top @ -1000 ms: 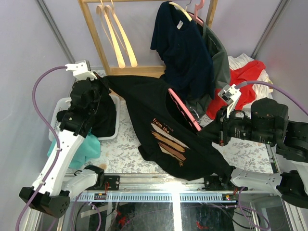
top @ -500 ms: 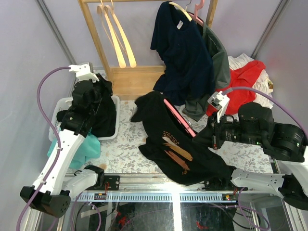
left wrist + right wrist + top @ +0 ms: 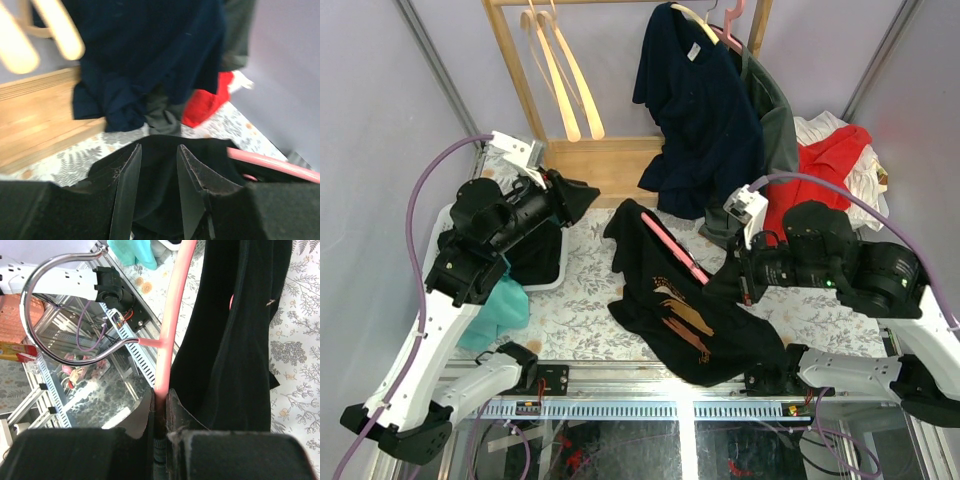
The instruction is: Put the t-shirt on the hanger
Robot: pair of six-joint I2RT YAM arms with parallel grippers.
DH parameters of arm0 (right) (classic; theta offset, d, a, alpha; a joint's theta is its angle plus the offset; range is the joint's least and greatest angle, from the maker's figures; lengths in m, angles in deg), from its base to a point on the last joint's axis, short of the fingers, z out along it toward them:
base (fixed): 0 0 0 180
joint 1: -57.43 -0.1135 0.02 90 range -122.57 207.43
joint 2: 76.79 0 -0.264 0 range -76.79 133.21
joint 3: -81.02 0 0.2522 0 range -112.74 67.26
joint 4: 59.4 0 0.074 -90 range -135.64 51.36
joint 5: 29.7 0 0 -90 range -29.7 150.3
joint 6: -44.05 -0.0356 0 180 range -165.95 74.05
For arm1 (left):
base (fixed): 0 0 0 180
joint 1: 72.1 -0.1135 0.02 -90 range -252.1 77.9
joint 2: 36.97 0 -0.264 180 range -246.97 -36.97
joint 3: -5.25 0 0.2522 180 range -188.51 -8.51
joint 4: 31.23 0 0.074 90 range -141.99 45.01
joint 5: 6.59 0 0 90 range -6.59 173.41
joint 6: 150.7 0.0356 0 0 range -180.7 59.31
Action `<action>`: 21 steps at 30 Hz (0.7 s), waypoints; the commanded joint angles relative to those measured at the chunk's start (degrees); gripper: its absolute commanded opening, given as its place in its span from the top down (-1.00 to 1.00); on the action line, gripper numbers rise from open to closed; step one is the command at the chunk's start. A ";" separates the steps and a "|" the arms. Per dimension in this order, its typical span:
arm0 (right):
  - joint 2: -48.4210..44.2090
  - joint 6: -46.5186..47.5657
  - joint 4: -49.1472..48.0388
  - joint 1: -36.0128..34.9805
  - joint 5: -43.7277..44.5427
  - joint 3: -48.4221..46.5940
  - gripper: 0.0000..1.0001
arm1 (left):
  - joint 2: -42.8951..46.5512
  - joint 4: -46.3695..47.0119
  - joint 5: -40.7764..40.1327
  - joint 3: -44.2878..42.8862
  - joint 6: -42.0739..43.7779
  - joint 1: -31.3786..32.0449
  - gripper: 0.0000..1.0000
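The right gripper (image 3: pixel 160 401) is clenched on the pink hanger (image 3: pixel 670 243). The black t-shirt (image 3: pixel 670 312) drapes from it near the middle of the table (image 3: pixel 580 290). The left gripper (image 3: pixel 159 150), at the shirt's 10 o'clock, is open and empty. With nothing holding the loose side, the shirt could slide off if the hanger tilts.

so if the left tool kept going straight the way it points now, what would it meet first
Most likely the bunched top of the black t-shirt, lying just ahead of the open left tool. If it clears that fabric, the hanging navy t-shirt is next; depth is hard to judge.
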 commanded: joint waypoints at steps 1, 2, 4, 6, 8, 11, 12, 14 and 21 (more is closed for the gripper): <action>2.12 1.66 -2.78 0.21 -1.18 -3.14 1.00 | -0.20 4.93 19.64 -2.67 0.44 0.68 0.31; 2.40 1.49 -2.90 0.25 -0.28 -3.07 1.00 | 0.12 6.31 20.40 -2.79 -1.72 0.85 0.30; 3.00 1.29 -3.75 0.25 0.94 -2.46 1.00 | 0.57 8.82 23.83 -2.75 -6.20 1.14 0.30; 3.90 1.15 -4.76 0.24 2.91 -2.11 1.00 | 0.58 9.94 22.28 -2.52 -12.30 1.20 0.27; 4.88 1.49 -5.73 0.21 4.50 -1.67 1.00 | -0.52 10.34 23.97 -2.59 -17.66 1.29 0.24; 6.06 2.55 -7.80 0.25 5.09 -0.01 1.00 | -0.20 11.53 23.09 -2.06 -19.97 3.19 0.22; 6.23 2.91 -8.52 0.21 4.35 0.79 1.00 | 0.05 11.08 22.16 -2.17 -17.93 3.69 0.20; 6.92 3.61 -9.93 0.21 1.10 1.81 1.00 | -0.23 9.57 23.29 -3.45 -12.81 4.57 0.15; 9.64 5.13 -7.96 0.22 -5.57 -0.01 1.00 | -5.74 2.53 34.89 -8.19 1.82 4.78 0.08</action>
